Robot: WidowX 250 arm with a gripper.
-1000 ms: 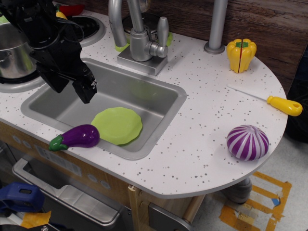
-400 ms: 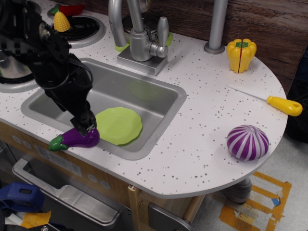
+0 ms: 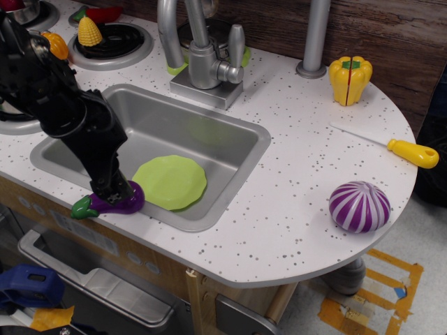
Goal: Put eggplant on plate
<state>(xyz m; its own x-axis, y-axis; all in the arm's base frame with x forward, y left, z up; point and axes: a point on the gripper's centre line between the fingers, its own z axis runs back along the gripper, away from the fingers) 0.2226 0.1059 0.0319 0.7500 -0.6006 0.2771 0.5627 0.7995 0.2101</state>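
Note:
The dark-purple eggplant (image 3: 120, 203) with its green stem cap to the left lies on the front rim of the sink (image 3: 230, 129). The lime-green plate (image 3: 171, 181) lies inside the sink, just right of the eggplant. My black gripper (image 3: 112, 193) has come down onto the eggplant from above and touches its top. The fingers are dark and overlap the eggplant, so I cannot tell whether they are closed on it.
A faucet (image 3: 202, 49) stands behind the sink. A striped purple-and-white ball (image 3: 359, 206), a yellow-handled knife (image 3: 401, 148) and a yellow pepper (image 3: 350, 79) lie on the counter at the right. Corn (image 3: 88, 31) and stove burners are at the back left.
The arm has moved down and forward from above the sink's left side onto the eggplant. The eggplant and plate have stayed in place.

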